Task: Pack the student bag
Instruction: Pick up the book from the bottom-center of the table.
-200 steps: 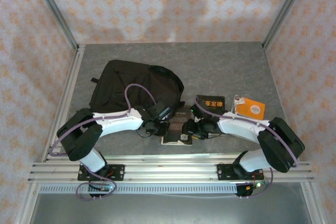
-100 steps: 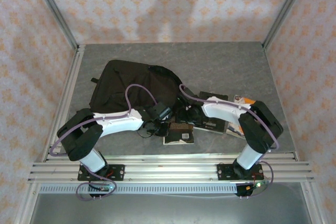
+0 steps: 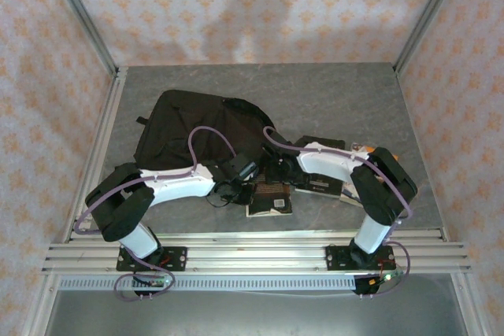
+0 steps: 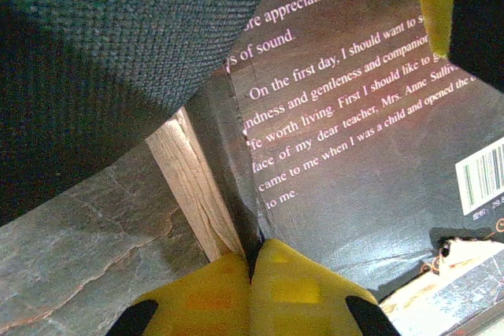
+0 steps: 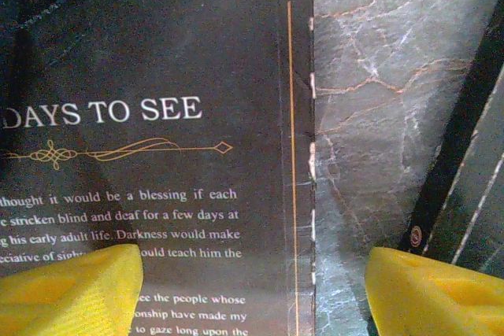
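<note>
Clenched on cover edge of dark book [image 4: 354, 155] with left gripper [image 4: 252, 264], beside student bag [image 3: 189, 127]; spread wide, released, with right gripper [image 5: 253, 277] over same cover and table [image 5: 370, 76].

The right tool [image 5: 250, 282] has swung farther out from the near books to the edge of the student bag [image 3: 185, 127], fingers spreading wider above the dark book [image 5: 157, 76]. The right arm [image 3: 370, 186] has folded inward and now covers most of the orange book [image 3: 393, 155].
</note>
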Robot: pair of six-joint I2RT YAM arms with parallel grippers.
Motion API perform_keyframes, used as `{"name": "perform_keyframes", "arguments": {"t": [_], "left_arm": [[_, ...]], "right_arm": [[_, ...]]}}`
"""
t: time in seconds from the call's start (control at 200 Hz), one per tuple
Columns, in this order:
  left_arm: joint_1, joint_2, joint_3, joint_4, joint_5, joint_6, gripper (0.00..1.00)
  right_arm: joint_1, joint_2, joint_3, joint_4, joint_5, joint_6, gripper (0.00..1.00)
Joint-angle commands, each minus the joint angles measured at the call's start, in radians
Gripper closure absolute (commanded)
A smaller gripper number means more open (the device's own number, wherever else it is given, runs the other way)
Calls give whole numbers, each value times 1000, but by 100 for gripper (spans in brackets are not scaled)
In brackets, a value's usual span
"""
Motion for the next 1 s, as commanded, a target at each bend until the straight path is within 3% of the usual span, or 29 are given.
{"name": "perform_keyframes", "arguments": {"t": [0.0, 0.125, 0.315, 0.661, 0.836, 0.996], "left_arm": [[-8, 46, -40, -68, -18, 32, 98], [-9, 65, -27, -68, -11, 38, 98], [-9, 60, -19, -57, -9, 33, 98], [-8, 18, -38, -68, -30, 42, 98], [-9, 8, -46, -72, -31, 42, 99], [-8, -10, -57, -69, -26, 39, 99]], "right_arm": [[-12, 30, -63, 31, -90, -43, 25], [-9, 97, -46, 123, -279, -14, 26], [25, 130, 21, 157, -398, -18, 26], [-58, -68, -108, 317, -666, 56, 30], [-49, -77, -75, 118, -509, -56, 27], [14, 28, -11, -37, -238, -119, 22]]}}
